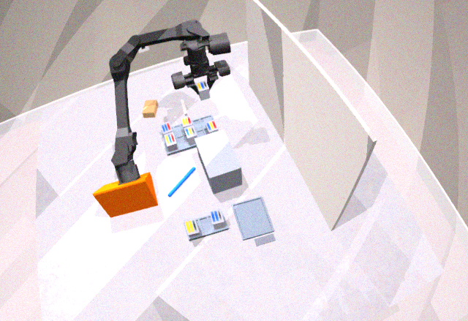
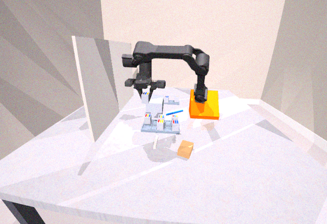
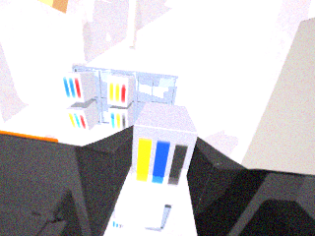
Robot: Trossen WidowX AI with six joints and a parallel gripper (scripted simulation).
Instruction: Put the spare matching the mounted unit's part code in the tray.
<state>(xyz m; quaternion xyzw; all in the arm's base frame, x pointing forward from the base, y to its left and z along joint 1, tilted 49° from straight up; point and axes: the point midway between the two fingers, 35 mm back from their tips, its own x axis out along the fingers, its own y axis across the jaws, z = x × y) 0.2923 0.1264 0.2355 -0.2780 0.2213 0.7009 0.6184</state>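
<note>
- A pale counter (image 1: 325, 272) stands in a beige-walled room, with a tall white panel (image 1: 321, 129) upright along one side.
- The dark arm (image 1: 121, 94) rises from an orange base block (image 1: 113, 202), arches high and points straight down at its end.
- The fingers (image 1: 202, 85) are clenched on a small grey spare block (image 1: 203, 91), one dark finger on each side of it, lifting it well above the counter.
- In the wrist view the held spare (image 3: 162, 143) shows three upright stripes on the face turned to the camera: yellow, blue, and a dark grey one.
- Below and just beyond the fingers lies the grey spares rack (image 1: 177, 148), holding more striped blocks; the wrist view shows one of them with blue-blue-red stripes (image 3: 73, 88) and one with yellow-yellow-red stripes (image 3: 117, 91).
- A large plain grey box (image 1: 221, 162) sits beyond the rack, farther from the fingers.
- The flat grey tray (image 1: 252, 218) lies on the counter past that box, well apart from the fingers and the held spare.
- Just beside the tray is a small holder (image 1: 205, 226) with a yellow-striped block and a blue-striped block.
- A blue rod (image 1: 181, 181) lies on the counter between the orange base and the grey box.
- A small tan box (image 1: 150, 108) rests on the counter, off to one side of the fingers and apart from the rack.
</note>
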